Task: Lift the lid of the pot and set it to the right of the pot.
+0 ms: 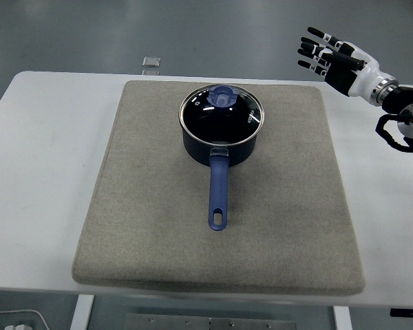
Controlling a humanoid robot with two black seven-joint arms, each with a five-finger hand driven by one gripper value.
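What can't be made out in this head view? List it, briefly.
- Left hand: outside the picture.
- Right hand: its arm is cut off by the right edge.
- Pot: contents unclear under the reflective glass lid.
- Lettering on the lid: too small to read.
- Small clear object at the table's far edge: too small to identify.

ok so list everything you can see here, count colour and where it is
table: 1, white, fills most of the view
mat: 1, grey-beige, lying flat on the middle of the table
pot: 1, dark blue, on the far half of the mat, its long blue handle pointing toward the near edge
pot lid: 1, clear glass with a metal rim and a blue knob, sitting on the pot
small object: 1, pale and clear-looking, at the table's far edge left of the pot; too small to identify
right hand: 1, black and white, fingers spread, raised beyond the mat's far right corner, holding nothing
left hand: not in view
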